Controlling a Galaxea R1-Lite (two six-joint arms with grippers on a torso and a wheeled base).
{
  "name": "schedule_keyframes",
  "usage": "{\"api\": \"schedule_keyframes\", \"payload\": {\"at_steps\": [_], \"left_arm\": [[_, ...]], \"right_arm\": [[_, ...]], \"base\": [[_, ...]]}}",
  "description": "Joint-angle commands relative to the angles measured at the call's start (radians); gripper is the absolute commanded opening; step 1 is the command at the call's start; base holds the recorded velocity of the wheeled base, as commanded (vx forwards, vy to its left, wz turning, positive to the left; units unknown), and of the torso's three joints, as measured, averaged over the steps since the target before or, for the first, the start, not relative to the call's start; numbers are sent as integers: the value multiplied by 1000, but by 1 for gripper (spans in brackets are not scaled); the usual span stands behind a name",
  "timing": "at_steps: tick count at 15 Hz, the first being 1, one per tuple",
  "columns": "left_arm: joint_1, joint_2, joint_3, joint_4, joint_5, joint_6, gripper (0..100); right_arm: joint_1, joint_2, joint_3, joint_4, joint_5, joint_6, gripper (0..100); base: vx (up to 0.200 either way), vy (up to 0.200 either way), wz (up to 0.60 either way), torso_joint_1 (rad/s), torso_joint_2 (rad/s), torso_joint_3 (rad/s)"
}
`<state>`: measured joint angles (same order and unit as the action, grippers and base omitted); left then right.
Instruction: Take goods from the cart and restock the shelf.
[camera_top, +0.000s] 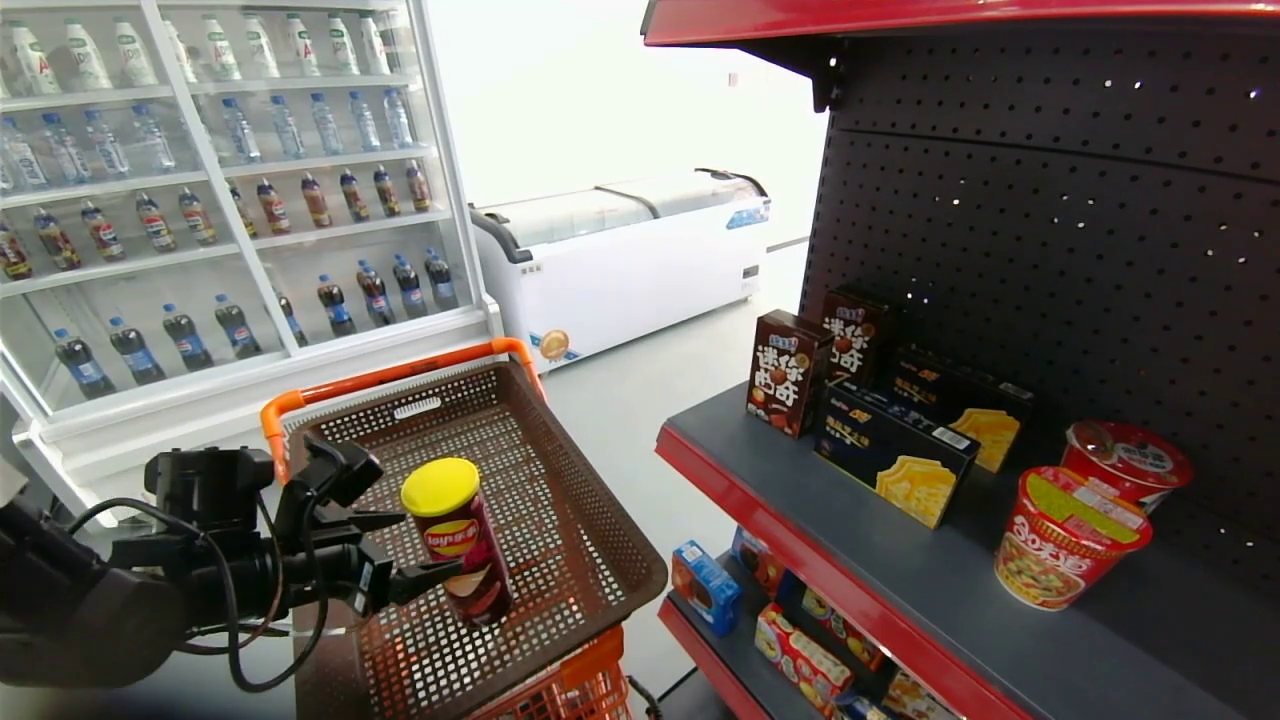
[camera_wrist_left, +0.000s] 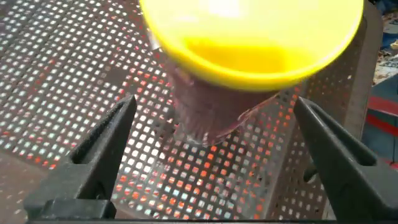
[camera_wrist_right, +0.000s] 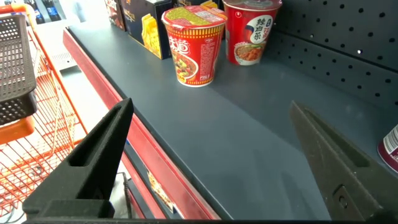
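Left gripper (camera_top: 428, 545) at a chip can (camera_top: 458, 538) in the cart basket (camera_top: 585, 520), jaws apart.
The can, yellow-lidded and dark red, stands a little tilted on the brown mesh floor of the basket, between the spread fingers (camera_wrist_left: 102, 146), which do not touch it. The right gripper (camera_wrist_right: 211, 107) hangs over a bare stretch of the grey shelf (camera_top: 900, 590), its jaws wide apart too, with two red noodle cups (camera_wrist_right: 194, 43) and some boxes (camera_top: 895, 450) farther along the shelf.

Shop: drinks cooler (camera_top: 300, 360), chest freezer (camera_top: 620, 270), stocked shelf (camera_top: 900, 590), cart (camera_top: 580, 540).
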<state>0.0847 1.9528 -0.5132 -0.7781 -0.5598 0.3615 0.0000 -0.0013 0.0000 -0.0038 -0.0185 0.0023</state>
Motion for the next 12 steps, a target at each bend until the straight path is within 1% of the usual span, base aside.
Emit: {"api": "schedule_keyframes", "payload": {"at_steps": [1,3,6,9,12], "left_arm": [[-31,72,-19,-6,4,-3,100],[-54,121,-34,-53,46,-6,100],[-63,201,-113,-119,49,-6,100],[-97,238,-163,-124,49,-6,100],[-126,252,-183,-122,49,-7,100]], "right_arm": [[0,1,0,-1,0,-1,100],[0,1,0,-1,0,-1,100],[0,1,0,-1,0,1,100],[0,1,0,-1,0,-1,100],[0,1,0,-1,0,-1,100]], "base": [[0,0,0,0,0,0],[0,0,0,0,0,0],[0,0,0,0,0,0],[0,0,0,0,0,0],[0,0,0,0,0,0]]}}
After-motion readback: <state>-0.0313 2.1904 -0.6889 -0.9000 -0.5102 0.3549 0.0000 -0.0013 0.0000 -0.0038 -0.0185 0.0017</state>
